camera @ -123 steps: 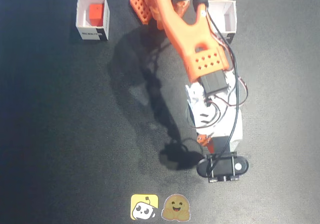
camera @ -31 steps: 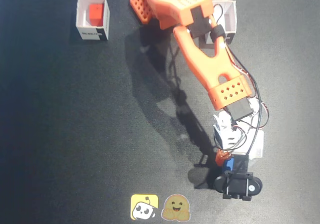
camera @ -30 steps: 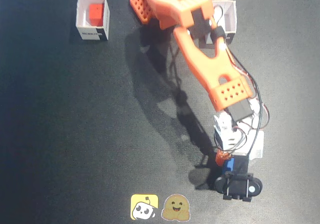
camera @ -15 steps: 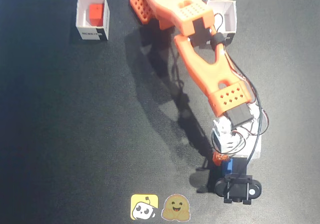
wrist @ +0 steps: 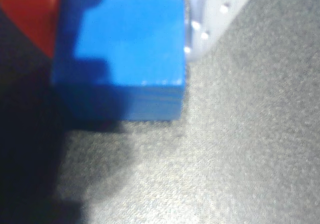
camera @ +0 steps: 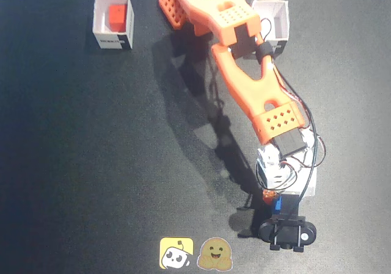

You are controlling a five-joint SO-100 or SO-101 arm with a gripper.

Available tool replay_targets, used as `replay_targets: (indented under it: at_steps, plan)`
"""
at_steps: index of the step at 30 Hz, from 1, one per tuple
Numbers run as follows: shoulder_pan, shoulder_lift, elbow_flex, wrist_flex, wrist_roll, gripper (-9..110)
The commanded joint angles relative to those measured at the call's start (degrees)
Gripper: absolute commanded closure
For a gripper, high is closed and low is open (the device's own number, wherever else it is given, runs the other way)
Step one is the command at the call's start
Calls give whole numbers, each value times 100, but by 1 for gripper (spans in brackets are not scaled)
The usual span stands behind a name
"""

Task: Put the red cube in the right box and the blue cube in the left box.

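Fingers [wrist: 120, 49] sit flush on both flanks of the blue cube [wrist: 127, 49] near the table's [camera: 91, 164] bottom edge — small, rigid, likely light, best squeezed mid-face.

blue cube [wrist: 120, 54] blurred, cut off at top, gripper [camera: 278, 202] mostly hidden overhead

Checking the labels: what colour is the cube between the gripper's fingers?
Blue. The cube shows best in the wrist view.

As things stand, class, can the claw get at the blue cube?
Probably yes: the claw is already down at the blue cube, which sits between an orange finger and a white one. Nothing else crowds it.
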Motion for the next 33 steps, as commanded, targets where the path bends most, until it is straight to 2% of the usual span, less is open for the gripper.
replay_targets:
  at_steps: [1,16,20,33]
  plan:
    - [53,97,-299,-26,88,96]
    - [70,1222,782,105,-158,94]
    - [62,1846,1837,-483,-246,94]
    - [-202,3410,3753,-870,-475,93]
